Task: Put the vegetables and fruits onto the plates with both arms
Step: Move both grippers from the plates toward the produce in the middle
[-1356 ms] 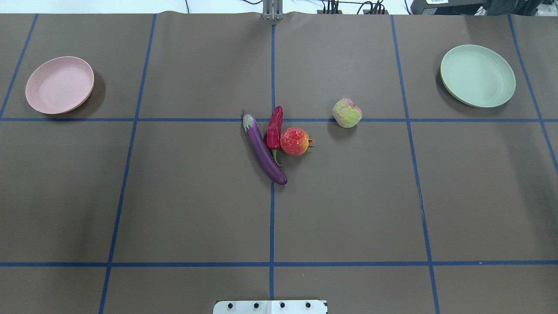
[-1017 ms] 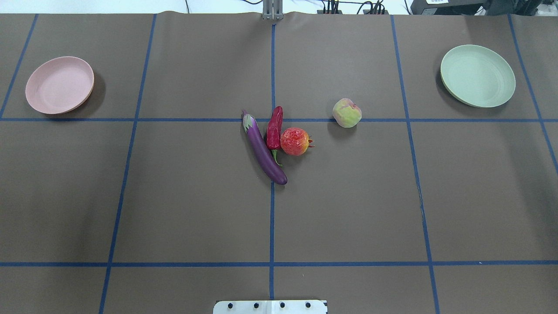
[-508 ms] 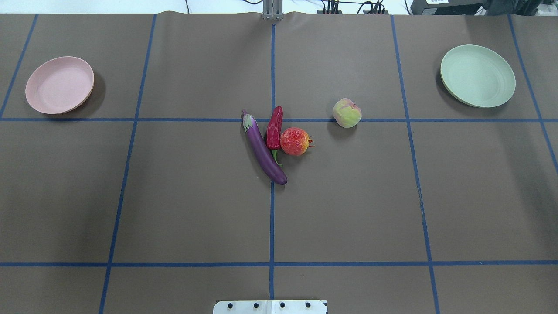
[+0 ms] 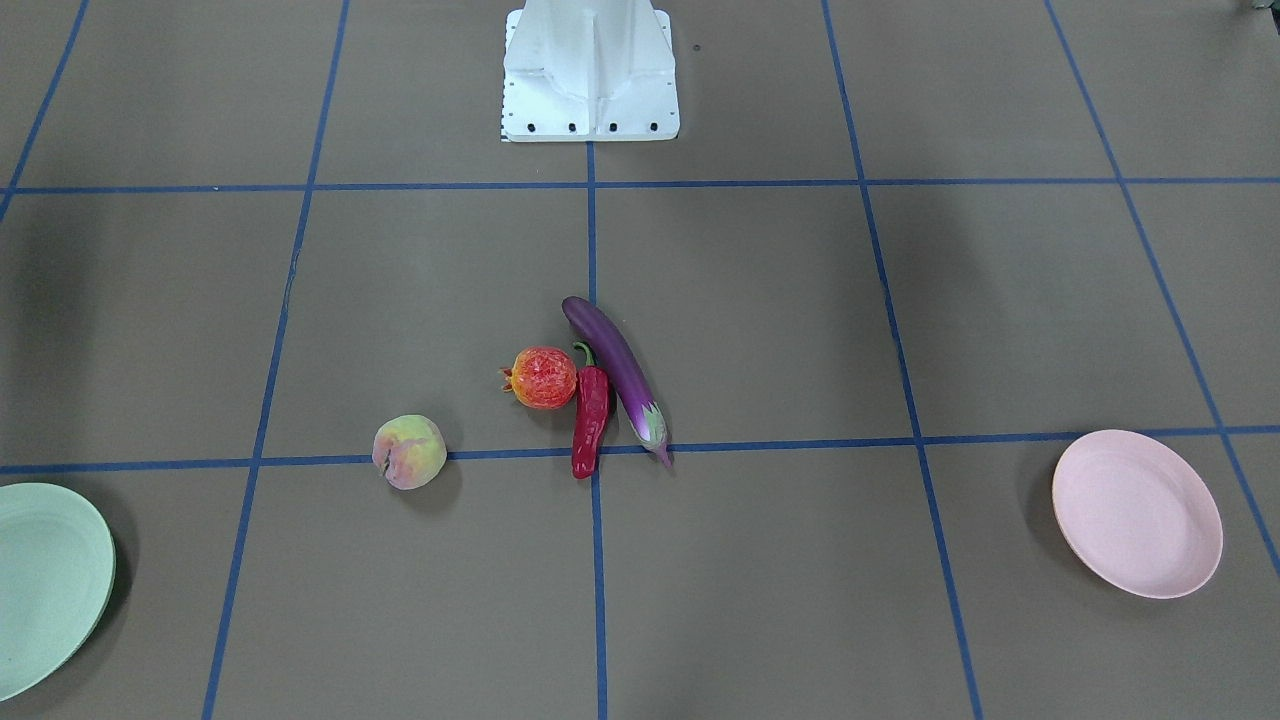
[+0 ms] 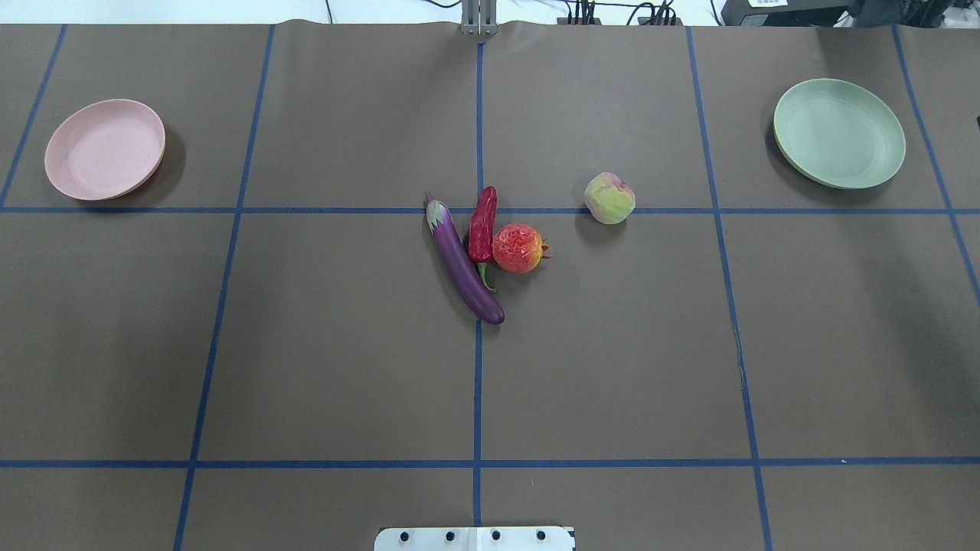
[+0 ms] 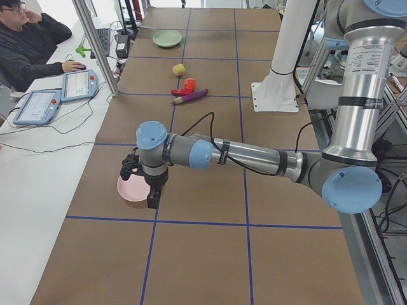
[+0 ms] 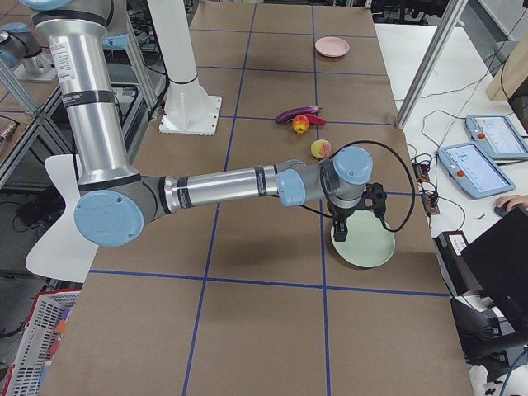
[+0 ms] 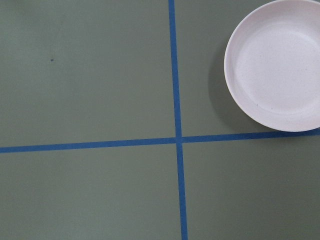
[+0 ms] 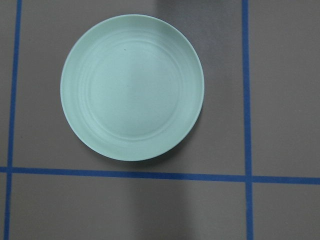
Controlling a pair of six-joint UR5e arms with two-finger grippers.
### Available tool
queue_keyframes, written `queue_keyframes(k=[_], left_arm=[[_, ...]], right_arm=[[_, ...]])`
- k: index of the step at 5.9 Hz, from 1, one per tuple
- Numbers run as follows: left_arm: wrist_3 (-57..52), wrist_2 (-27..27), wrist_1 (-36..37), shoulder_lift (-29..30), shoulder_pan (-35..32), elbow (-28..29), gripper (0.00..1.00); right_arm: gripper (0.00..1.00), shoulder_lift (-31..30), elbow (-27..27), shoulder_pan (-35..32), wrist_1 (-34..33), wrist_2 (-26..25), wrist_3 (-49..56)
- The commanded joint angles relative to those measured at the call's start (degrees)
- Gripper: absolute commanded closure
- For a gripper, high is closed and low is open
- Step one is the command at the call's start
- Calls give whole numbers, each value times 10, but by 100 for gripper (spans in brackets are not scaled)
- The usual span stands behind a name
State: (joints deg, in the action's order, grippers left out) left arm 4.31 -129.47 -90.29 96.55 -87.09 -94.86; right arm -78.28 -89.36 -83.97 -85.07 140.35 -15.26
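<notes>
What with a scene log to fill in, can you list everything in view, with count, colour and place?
eggplant: 1, purple, table centre, beside the chili pepper
chili pepper: 1, red, between eggplant and pomegranate
pomegranate: 1, red-orange, next to the chili pepper
peach: 1, yellow-green and pink, apart, nearer the green plate
pink plate: 1, pale pink, empty, robot's far left
green plate: 1, mint, empty, robot's far right
table cover: 1, brown with blue tape grid
base block: 1, white, robot's table edge
operator: 1, black top, seated beside the table
left gripper: 1, black, near pink plate; state unclear
right gripper: 1, black, near green plate; state unclear
</notes>
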Motion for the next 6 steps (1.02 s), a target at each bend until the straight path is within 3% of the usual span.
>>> queue_keyframes(k=[1, 2, 3, 5, 6], left_arm=[[2, -20, 0, 29, 20, 1, 0], [4, -25, 1, 29, 67, 13, 2], [80, -26, 1, 56, 75, 12, 5], [226, -28, 2, 100, 130, 0, 0], [329, -25, 3, 135, 185, -3, 0]], right_arm=[[0, 10, 2, 34, 64, 6, -36], [0, 40, 11, 78, 74, 3, -55], [0, 82, 34, 106, 72, 3, -81], [0, 178, 89, 160, 77, -3, -233], [0, 193, 89, 186, 78, -35, -279]])
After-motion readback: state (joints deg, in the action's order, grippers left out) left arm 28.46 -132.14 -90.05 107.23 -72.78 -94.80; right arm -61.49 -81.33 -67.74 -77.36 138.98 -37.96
